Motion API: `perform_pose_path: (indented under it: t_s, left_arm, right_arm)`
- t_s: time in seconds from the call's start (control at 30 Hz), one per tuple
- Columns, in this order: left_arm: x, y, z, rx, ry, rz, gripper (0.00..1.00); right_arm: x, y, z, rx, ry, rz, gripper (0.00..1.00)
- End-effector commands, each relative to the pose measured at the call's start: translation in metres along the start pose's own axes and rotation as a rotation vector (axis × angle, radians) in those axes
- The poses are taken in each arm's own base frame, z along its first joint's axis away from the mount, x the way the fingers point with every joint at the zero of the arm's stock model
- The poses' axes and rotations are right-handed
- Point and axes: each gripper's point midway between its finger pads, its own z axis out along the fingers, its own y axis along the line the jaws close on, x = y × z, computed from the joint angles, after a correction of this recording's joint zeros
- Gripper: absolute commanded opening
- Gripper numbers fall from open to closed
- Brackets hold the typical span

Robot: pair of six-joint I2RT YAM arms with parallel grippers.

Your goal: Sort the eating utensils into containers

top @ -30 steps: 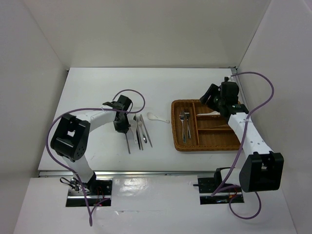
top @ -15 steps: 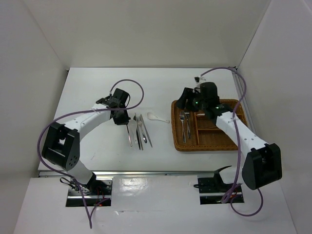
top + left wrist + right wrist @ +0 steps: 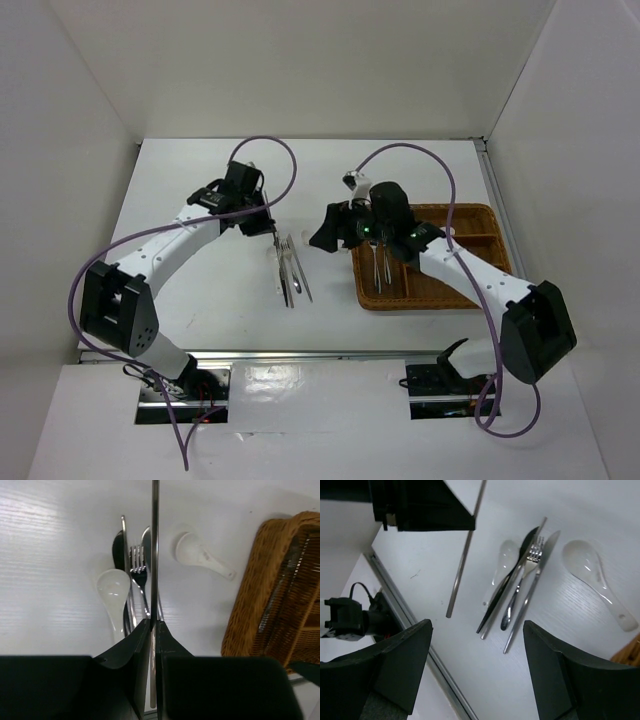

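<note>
Presently: stick pinched in the left, right fingers wide over the pile

Left gripper [image 3: 154,626] is closed on a slim steel stick [image 3: 154,550], gripped near mid-length. Both its ends jut beyond the fingertips, clear of the table. The stick is judged light, stiff and smooth. With so much overhang it may swivel in the pinch, though a hold near mid-length is steadier.

Right gripper [image 3: 477,627] hovers with its fingers spread wide and nothing between them. Directly beneath it lies the pile: a fork [image 3: 526,577], a knife [image 3: 537,577] touching it, a dark slim piece and a white spoon [image 3: 502,562]. A second soup spoon [image 3: 592,575] lies apart, off to the tray side of the fingers. The tray [image 3: 250,595] stands beyond that spoon, and two forks can be made out in its long section.

The metal pieces lie flat and packed together, thin and probably slippery. Each is best taken across its handle, where it stands clear of its neighbour. The ceramic spoons look brittle and glazed, so take them at the handle, gently
</note>
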Motion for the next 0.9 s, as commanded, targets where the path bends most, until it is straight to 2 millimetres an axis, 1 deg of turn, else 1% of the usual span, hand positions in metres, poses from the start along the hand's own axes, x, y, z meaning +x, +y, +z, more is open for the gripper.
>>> perform_pose_path:
  t_s: [0.0, 0.03, 0.07, 0.1, 0.13, 0.17, 0.2, 0.23, 0.3, 0.37, 0.4, 0.43, 0.47, 0.5, 0.53, 0.57, 0.6, 0.67, 0.7, 0.73, 0.77, 0.83, 0.87]
  left_arm:
    - [-0.03, -0.043, -0.026, 0.137, -0.085, -0.006, 0.18]
    - [-0.027, -0.051, -0.026, 0.157, -0.069, 0.003, 0.18]
    - [-0.028, -0.054, -0.024, 0.166, -0.061, 0.004, 0.18]
    - [-0.031, -0.06, -0.028, 0.184, -0.065, 0.005, 0.18]
    - [-0.029, -0.068, -0.029, 0.203, -0.047, 0.014, 0.18]
    - [-0.029, -0.068, -0.029, 0.203, -0.047, 0.014, 0.18]
    - [-0.028, -0.075, -0.033, 0.225, -0.042, 0.013, 0.18]
    - [-0.026, -0.079, -0.033, 0.235, -0.045, 0.02, 0.18]
    - [-0.024, -0.086, -0.035, 0.257, -0.039, 0.02, 0.18]
    - [-0.023, -0.091, -0.036, 0.282, -0.031, 0.014, 0.18]
    - [-0.02, -0.094, -0.037, 0.287, -0.026, 0.022, 0.18]
    - [-0.018, -0.096, -0.038, 0.296, -0.016, 0.013, 0.18]
    - [-0.019, -0.098, -0.039, 0.31, -0.017, 0.014, 0.18]
    - [-0.013, -0.099, -0.037, 0.307, -0.003, 0.01, 0.18]
    - [-0.013, -0.102, -0.038, 0.323, 0.0, 0.012, 0.18]
    - [-0.014, -0.104, -0.038, 0.33, -0.007, 0.013, 0.18]
    - [-0.01, -0.107, -0.04, 0.342, 0.007, 0.012, 0.18]
    - [-0.01, -0.11, -0.039, 0.357, 0.005, 0.014, 0.18]
    - [-0.01, -0.11, -0.039, 0.357, 0.005, 0.014, 0.18]
    - [-0.007, -0.112, -0.039, 0.361, 0.01, 0.02, 0.18]
    - [-0.005, -0.113, -0.04, 0.368, 0.017, 0.022, 0.18]
    - [-0.002, -0.11, -0.036, 0.355, 0.03, 0.03, 0.19]
    - [-0.002, -0.107, -0.035, 0.34, 0.027, 0.028, 0.2]
  right_arm:
    - [-0.013, 0.027, 0.008, -0.102, -0.054, -0.084, 0.81]
    - [-0.01, 0.024, 0.011, -0.097, -0.043, -0.079, 0.81]
    - [-0.011, 0.032, 0.012, -0.113, -0.045, -0.089, 0.81]
    - [-0.006, 0.033, 0.016, -0.116, -0.028, -0.088, 0.81]
    - [-0.01, 0.034, 0.019, -0.12, -0.037, -0.092, 0.83]
    - [-0.008, 0.037, 0.019, -0.127, -0.032, -0.095, 0.83]
    - [-0.01, 0.037, 0.023, -0.128, -0.035, -0.097, 0.84]
    - [-0.003, 0.037, 0.028, -0.131, -0.013, -0.094, 0.84]
    - [-0.005, 0.041, 0.033, -0.139, -0.011, -0.099, 0.84]
    - [-0.007, 0.041, 0.035, -0.139, -0.011, -0.099, 0.84]
    - [-0.006, 0.038, 0.039, -0.13, -0.013, -0.098, 0.84]
    - [-0.009, 0.044, 0.039, -0.142, -0.019, -0.106, 0.84]
    - [-0.009, 0.042, 0.044, -0.138, -0.011, -0.102, 0.84]
    - [-0.007, 0.038, 0.047, -0.125, -0.008, -0.099, 0.84]
    - [-0.007, 0.037, 0.051, -0.122, -0.002, -0.096, 0.84]
    - [-0.005, 0.033, 0.054, -0.109, 0.002, -0.092, 0.82]
    - [-0.009, 0.035, 0.053, -0.112, -0.006, -0.086, 0.8]
    - [-0.011, 0.028, 0.061, -0.081, -0.01, -0.071, 0.62]
    - [-0.009, 0.027, 0.061, -0.077, -0.002, -0.068, 0.53]
    - [-0.014, 0.025, 0.064, -0.059, -0.014, -0.069, 0.45]
    - [-0.018, 0.023, 0.066, -0.043, -0.02, -0.059, 0.24]
    - [-0.02, 0.01, 0.067, 0.042, -0.016, -0.026, 0.0]
    - [-0.022, 0.005, 0.066, 0.082, -0.019, -0.011, 0.0]
